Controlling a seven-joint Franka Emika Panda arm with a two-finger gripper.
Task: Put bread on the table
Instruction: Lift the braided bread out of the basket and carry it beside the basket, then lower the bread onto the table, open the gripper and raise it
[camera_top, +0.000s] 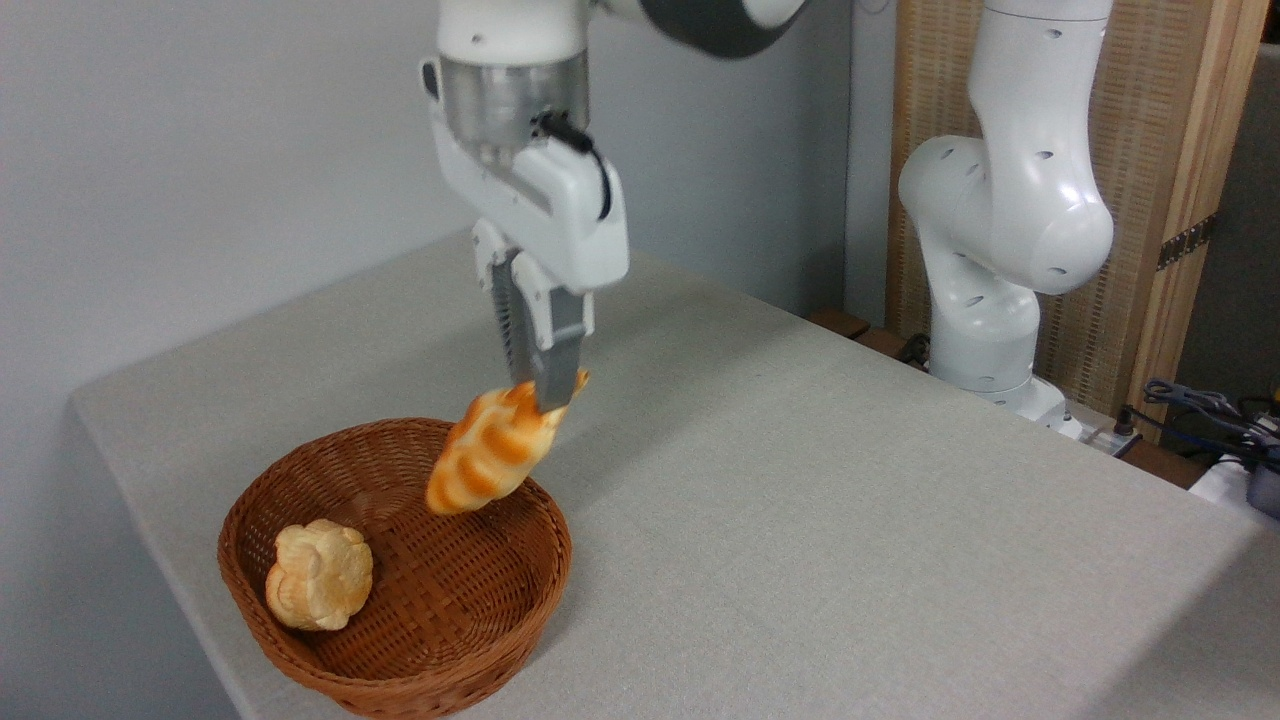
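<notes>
Gripping the bread (492, 452) by its upper end, jaws clamped, loaf hanging tilted above basket (440, 640)

Hanging tilted in the air: braided golden-orange bread (492, 450) (paler grooves, pointed ends). Spreading wide below: grey-beige table (850, 500).

Basket (400, 610): stood on the table (850, 520), near its front left edge. Bun (320, 575): lay inside the basket, at its left. Bread (495, 450): hung above the basket's rear right rim, tilted, upper end in the gripper (545, 395).
</notes>
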